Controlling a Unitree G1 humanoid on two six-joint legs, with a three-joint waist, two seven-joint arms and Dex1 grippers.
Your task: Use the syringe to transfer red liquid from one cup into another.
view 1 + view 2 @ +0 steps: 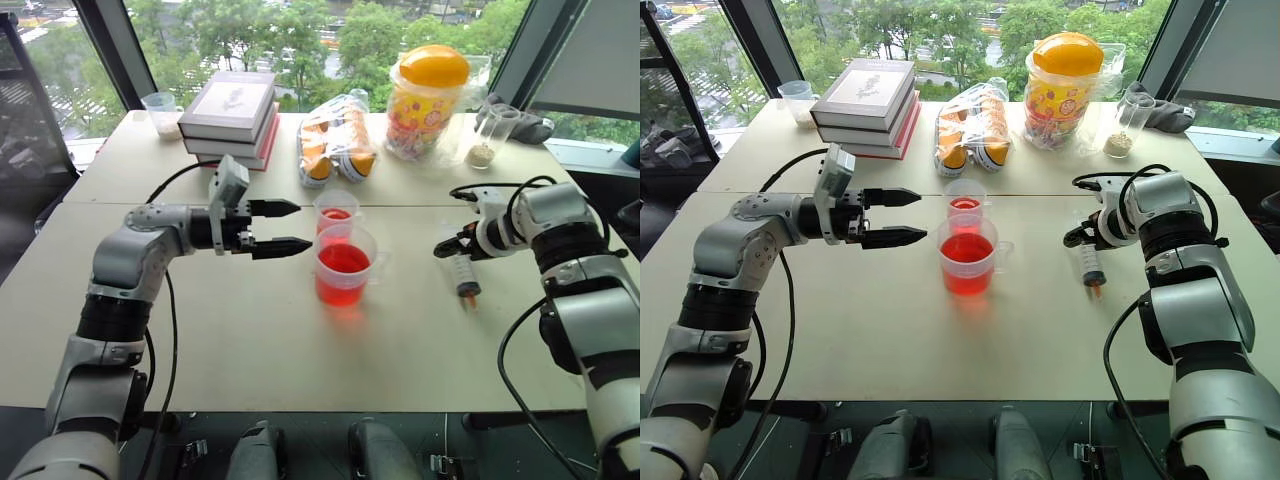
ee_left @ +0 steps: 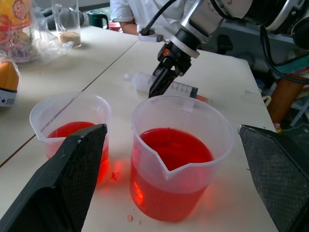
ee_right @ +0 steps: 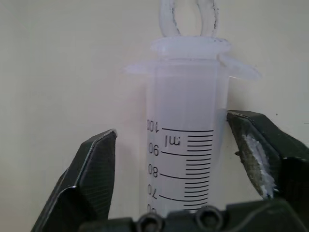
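Note:
The syringe lies flat on the table at the right, its orange tip toward me and its white plunger pushed in. My right gripper points down over the plunger end. In the right wrist view its fingers straddle the barrel: one pad is at the barrel's side, the other stands apart from it. The wide squat cup holds red liquid. Just behind it the narrower cup holds a little red liquid too. My left gripper hovers open and level just left of both cups.
Along the table's far side stand a stack of books, a small clear cup, a snack bag, a yellow-lidded jar and a tall clear cup with beige powder. A person shows beyond the table.

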